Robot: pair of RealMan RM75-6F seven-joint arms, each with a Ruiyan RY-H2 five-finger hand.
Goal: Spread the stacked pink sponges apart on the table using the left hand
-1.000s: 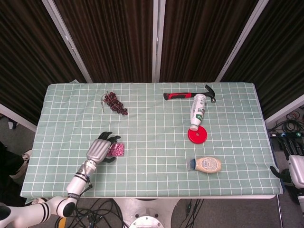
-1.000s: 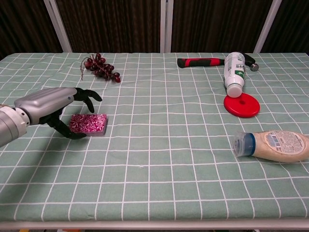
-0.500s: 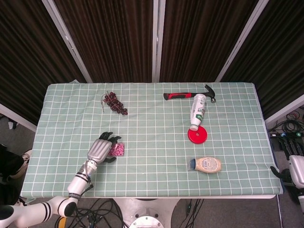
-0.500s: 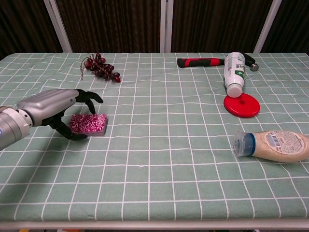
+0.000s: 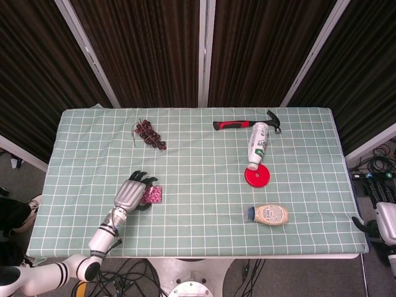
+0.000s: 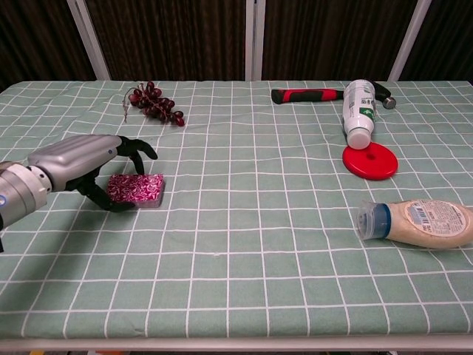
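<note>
Left hand [image 6: 77, 164] at left of frame is arching open over the pink sponges [image 6: 135, 190], fingers apart, gripping nothing yet. Should be pinching only the top sponge and sliding it sideways across the desk [image 6: 244, 244]

Table: you see a green cloth [image 5: 204, 154] with a white grid covering it.
Backdrop: dark pleated curtains [image 5: 148, 49] hang behind, split by pale slanted frame bars [image 5: 86, 52].
Floor: grey, with black cables [image 5: 133, 272] under your near edge.

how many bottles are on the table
2: a white bottle lying at the far right beside the hammer, and a beige squeeze bottle lying near the right front edge.
</note>
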